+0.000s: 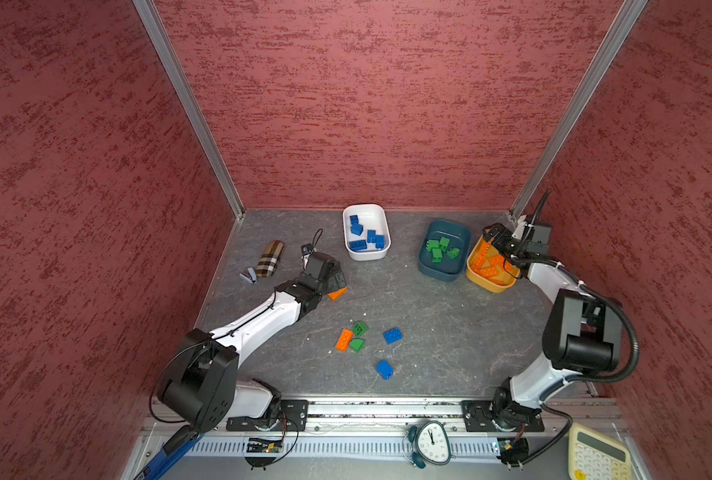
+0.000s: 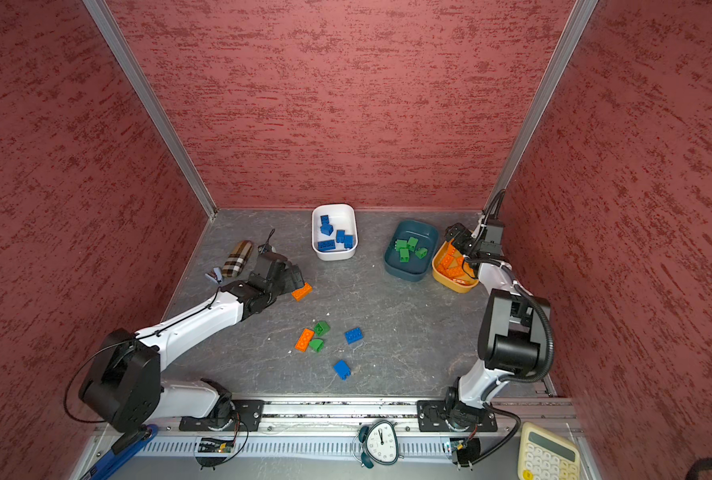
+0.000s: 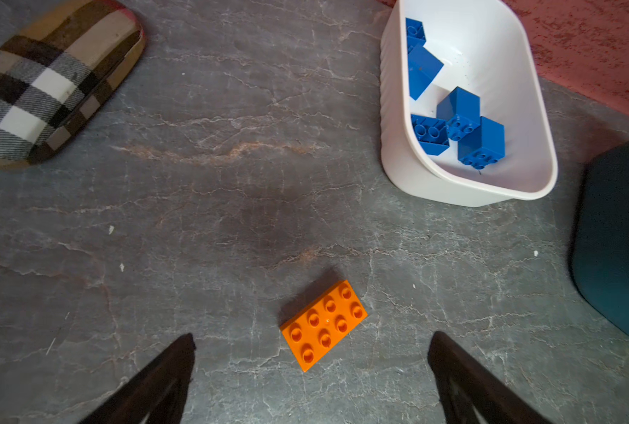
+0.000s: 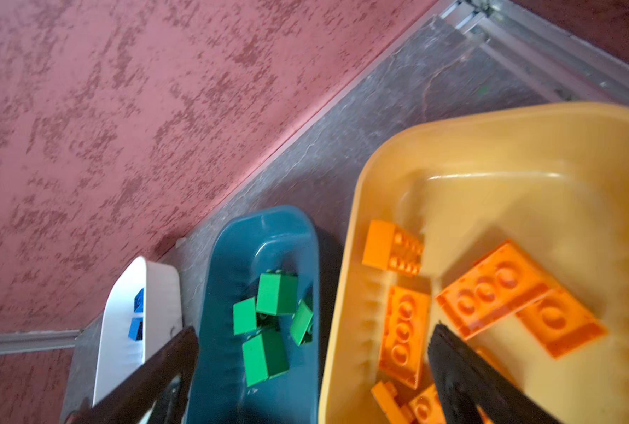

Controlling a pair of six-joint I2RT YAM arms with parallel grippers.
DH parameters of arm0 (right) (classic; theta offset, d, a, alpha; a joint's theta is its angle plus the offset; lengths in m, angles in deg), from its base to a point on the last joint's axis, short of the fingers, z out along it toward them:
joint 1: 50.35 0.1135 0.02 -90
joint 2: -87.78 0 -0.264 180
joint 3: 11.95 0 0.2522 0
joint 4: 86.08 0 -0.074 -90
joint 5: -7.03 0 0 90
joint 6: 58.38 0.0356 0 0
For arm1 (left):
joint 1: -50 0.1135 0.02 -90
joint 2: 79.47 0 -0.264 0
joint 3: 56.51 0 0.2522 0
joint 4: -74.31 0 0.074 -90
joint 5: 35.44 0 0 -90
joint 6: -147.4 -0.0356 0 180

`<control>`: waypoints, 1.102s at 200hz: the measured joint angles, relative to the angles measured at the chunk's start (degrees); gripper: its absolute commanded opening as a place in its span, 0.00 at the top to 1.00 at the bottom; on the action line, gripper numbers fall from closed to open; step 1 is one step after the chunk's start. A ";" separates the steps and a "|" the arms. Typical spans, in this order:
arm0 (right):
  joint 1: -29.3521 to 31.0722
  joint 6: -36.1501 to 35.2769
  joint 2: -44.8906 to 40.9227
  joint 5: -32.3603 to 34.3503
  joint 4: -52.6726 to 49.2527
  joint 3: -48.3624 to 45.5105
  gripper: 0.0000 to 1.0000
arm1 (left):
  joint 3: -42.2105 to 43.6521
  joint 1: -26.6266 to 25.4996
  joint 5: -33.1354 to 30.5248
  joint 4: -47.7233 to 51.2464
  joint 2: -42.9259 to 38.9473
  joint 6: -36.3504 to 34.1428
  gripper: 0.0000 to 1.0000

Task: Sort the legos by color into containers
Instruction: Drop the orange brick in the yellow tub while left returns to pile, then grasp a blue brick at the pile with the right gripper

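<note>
Presently, your left gripper (image 3: 311, 337) stands released, jaws spread wide and low over the table (image 1: 429, 353). An orange brick (image 3: 324, 325) lies flat and studs up on the table below the two fingers. Neither finger touches it.

Your right gripper (image 4: 314, 328) is likewise spread and grasps nothing. In both top views it hangs over the far end of the yellow bowl (image 1: 487, 284), at the right rear of the table. That bowl holds orange bricks (image 1: 487, 266).

The teal bowl (image 1: 429, 266) sits just beside the yellow one, on its left, and holds green bricks (image 1: 441, 248). The white bowl (image 1: 373, 218) stands apart, further left against the back wall, and holds blue bricks (image 1: 364, 235).

Five pieces lie loose near the table's middle:
- A second orange piece (image 1: 343, 340) lies beside two green pieces (image 1: 360, 328) in a tight cluster.
- One blue piece (image 1: 392, 335) lies just to the right of that cluster.
- Another blue piece (image 1: 384, 369) lies nearer the front rail.

A plaid pouch (image 1: 271, 258) lies at the left rear, clear of the bowls.
</note>
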 measured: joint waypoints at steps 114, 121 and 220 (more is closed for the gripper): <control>32.54 -0.81 -9.42 6.86 -7.39 -14.32 0.02 | -1.53 0.00 -0.44 2.86 4.02 4.66 0.01; 34.05 -0.98 -9.42 6.73 -8.41 -14.32 0.03 | -1.53 0.00 -0.39 2.97 4.15 4.76 0.01; 56.54 -6.40 -2.95 12.17 -25.49 -11.10 0.09 | -1.51 0.00 1.03 3.45 4.33 7.80 0.01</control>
